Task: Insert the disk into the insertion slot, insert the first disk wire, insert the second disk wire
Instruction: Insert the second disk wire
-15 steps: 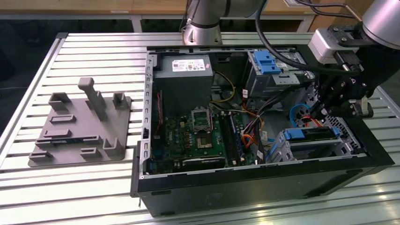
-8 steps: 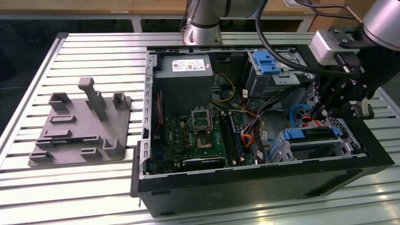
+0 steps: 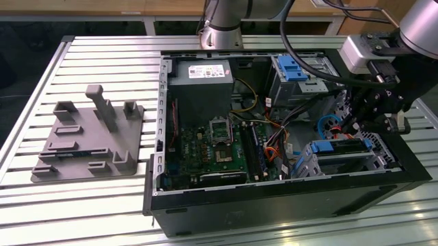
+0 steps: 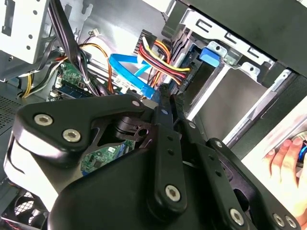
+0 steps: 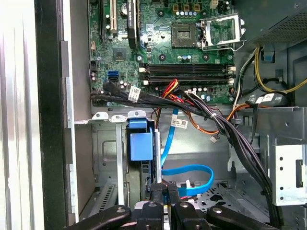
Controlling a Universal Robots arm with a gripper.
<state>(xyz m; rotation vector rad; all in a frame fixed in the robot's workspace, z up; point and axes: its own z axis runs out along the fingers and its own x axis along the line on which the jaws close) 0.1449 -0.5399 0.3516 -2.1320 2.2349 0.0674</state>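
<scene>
Now, gripper [image 5: 164, 191] fingers pressed together — pinching a thin connector, just beside the disk [image 5: 140, 143] seated in the insertion slot [image 5: 108, 158]

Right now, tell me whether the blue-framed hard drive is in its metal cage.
In: the blue-framed hard drive sits inside the silver sheet-metal cage.

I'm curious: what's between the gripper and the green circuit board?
In the first wrist view, a blue flat cable and a black wire bundle cross between them.

White labels on power supply [image 3: 208, 72] and cable tags [image 5: 179, 123]: print present, none legible in any view.
</scene>
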